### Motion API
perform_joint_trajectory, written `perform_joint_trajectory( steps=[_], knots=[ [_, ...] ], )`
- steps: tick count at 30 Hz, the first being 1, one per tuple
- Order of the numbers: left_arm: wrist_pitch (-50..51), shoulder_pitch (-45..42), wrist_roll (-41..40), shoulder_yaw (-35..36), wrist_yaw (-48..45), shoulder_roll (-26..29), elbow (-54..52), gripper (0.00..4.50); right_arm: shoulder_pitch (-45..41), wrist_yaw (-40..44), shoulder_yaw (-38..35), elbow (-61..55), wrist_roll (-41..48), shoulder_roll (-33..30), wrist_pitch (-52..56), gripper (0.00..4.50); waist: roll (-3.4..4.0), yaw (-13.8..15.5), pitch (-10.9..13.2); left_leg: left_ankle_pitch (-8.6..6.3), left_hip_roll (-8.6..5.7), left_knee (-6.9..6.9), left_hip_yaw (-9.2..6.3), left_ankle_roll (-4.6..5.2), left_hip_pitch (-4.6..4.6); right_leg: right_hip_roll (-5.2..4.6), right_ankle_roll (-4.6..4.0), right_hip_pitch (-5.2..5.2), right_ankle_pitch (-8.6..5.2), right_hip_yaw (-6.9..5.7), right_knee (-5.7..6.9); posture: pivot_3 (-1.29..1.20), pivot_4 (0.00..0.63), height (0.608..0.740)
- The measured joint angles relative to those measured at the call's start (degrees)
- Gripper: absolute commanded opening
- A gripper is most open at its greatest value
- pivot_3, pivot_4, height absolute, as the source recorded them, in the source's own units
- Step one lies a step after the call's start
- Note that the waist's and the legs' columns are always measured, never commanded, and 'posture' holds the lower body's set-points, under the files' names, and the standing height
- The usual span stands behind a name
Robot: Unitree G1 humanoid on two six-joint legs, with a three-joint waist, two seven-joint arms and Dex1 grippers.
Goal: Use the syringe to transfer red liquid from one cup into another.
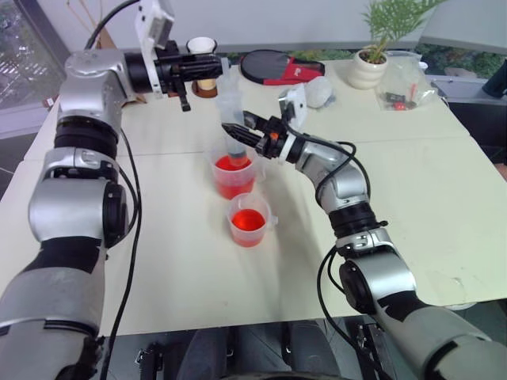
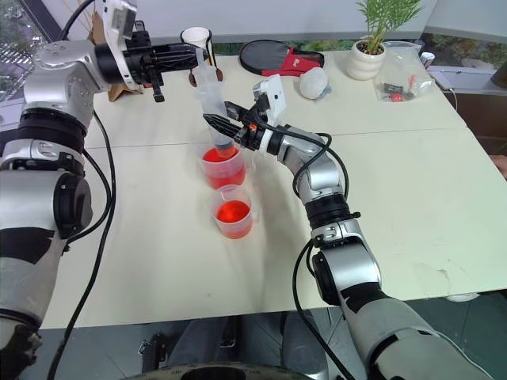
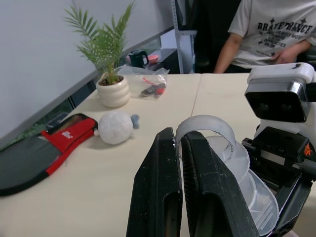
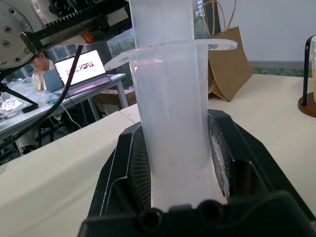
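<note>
Head view, surface: pale surface [image 1: 412, 182], two sections butted together with a seam running across behind the cups.
Head view, room: window on the left, pale wall behind.
Head view, cups: far cup [image 1: 234, 176] and near cup [image 1: 248, 222], both holding red liquid, close together mid-surface.
Head view, syringe: syringe [image 1: 230, 111] roughly upright, tip down in the far cup.
Head view, right pincer: right pincer [image 1: 238, 133] pinching the syringe barrel just above the far cup.
Head view, left pincer: left pincer [image 1: 207, 67] at the syringe's top end.
Head view, back edge: potted plant [image 1: 372, 55], clear bag [image 1: 404, 87] of small items, white fuzzy ball [image 1: 321, 91], black-and-red case [image 1: 273, 67], paper cup [image 1: 202, 46].
Left wrist view, pincer: fingers pressed nearly together on the rim of the plunger's top disc.
Left wrist view, in the way: the right arm's camera block [image 3: 281, 96] just behind the syringe.
Left wrist view, room: person [image 3: 269, 29] seated beyond the surface.
Right wrist view, pincer: both pads tight against the cloudy barrel, flange above them.
Right wrist view, room: brown paper bag [image 4: 229, 64]; second desk with an open laptop [image 4: 84, 66].
</note>
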Motion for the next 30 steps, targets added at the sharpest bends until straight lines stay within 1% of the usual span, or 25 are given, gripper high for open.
perform_joint_trajectory(
  steps=[2,6,9,11,16,19,22,24,27,30],
  knots=[
    [0.75,0.00,0.00,0.28,-0.01,0.92,-0.04,1.51,0.02,0.10,0.22,0.01,-0.05,0.46,-0.18,1.35,0.00,-0.07,0.00,0.00,0.00,-0.01,0.00,0.00,0.00,0.00,0.00,-0.01,0.00,0.00,0.00,0.00,0.150,0.740],
    [2.44,0.01,0.00,1.19,0.33,2.37,-0.72,3.53,0.01,0.49,0.83,0.00,-0.02,0.77,-1.04,1.35,0.00,-0.24,0.00,0.00,0.01,-0.02,0.00,0.00,0.00,0.02,0.00,-0.03,0.00,0.00,0.01,0.00,0.150,0.740],
    [5.52,2.33,0.01,1.11,-1.92,5.47,-5.93,3.53,0.00,-0.50,0.78,-0.60,0.30,0.78,-0.03,1.35,0.00,-0.41,0.00,0.00,0.05,-0.02,-0.01,0.00,0.00,0.01,0.00,-0.03,0.00,0.02,0.05,0.00,0.150,0.740],
    [8.32,6.67,0.02,0.95,-4.52,8.91,-10.57,3.53,0.00,-1.76,-0.49,-3.06,1.40,0.19,1.75,1.35,0.01,-0.80,0.00,0.00,0.08,-0.06,-0.04,-0.01,0.01,0.01,0.00,-0.05,0.00,0.02,0.08,0.00,0.150,0.740],
    [15.72,15.63,-0.02,0.42,-7.72,14.81,-15.60,3.53,-1.21,-4.58,-4.15,-9.69,4.58,-1.35,4.67,1.35,0.01,-1.07,0.00,0.01,0.08,-0.04,-0.11,-0.02,0.00,0.01,0.00,-0.04,0.00,0.01,0.10,0.00,0.150,0.740],
    [17.88,16.44,-0.47,0.69,-7.55,15.82,-18.50,3.53,-1.95,-5.48,-4.74,-10.31,5.34,-1.61,5.50,1.35,0.00,-0.65,0.00,0.01,0.08,-0.02,-0.13,-0.02,0.00,0.01,0.00,-0.01,0.00,0.02,0.10,0.00,0.150,0.740],
    [20.96,17.36,-3.30,3.26,-5.77,15.78,-23.01,3.53,-2.03,-7.26,-6.14,-13.49,8.33,-2.59,10.24,1.35,0.01,-0.22,0.00,0.01,0.08,-0.01,-0.12,-0.02,0.00,-0.01,0.00,-0.02,0.00,0.04,0.10,0.00,0.150,0.740],
    [22.64,18.63,-4.92,4.62,-4.42,15.61,-25.62,3.53,-2.45,-9.12,-8.47,-18.59,11.98,-4.71,15.21,1.35,0.01,0.14,0.01,0.01,0.08,-0.01,-0.13,-0.02,-0.01,-0.02,0.00,-0.03,0.00,0.04,0.10,0.00,0.150,0.740],
    [24.71,21.99,-6.65,5.45,-2.86,14.93,-29.86,3.53,-2.18,-13.34,-12.56,-31.41,21.63,-8.06,26.92,1.35,0.01,0.37,0.00,0.01,0.08,-0.03,-0.15,-0.02,-0.02,-0.04,0.00,-0.02,0.00,0.04,0.09,0.00,0.150,0.740],
    [26.58,24.19,-8.14,5.50,-1.86,13.31,-32.93,3.53,2.89,-17.92,-14.62,-46.14,32.39,-11.37,37.81,1.35,-0.11,0.51,-0.07,0.00,0.09,-0.01,-0.18,0.00,-0.01,-0.04,0.00,0.04,0.00,0.04,0.07,0.00,0.150,0.740]
  ],
)
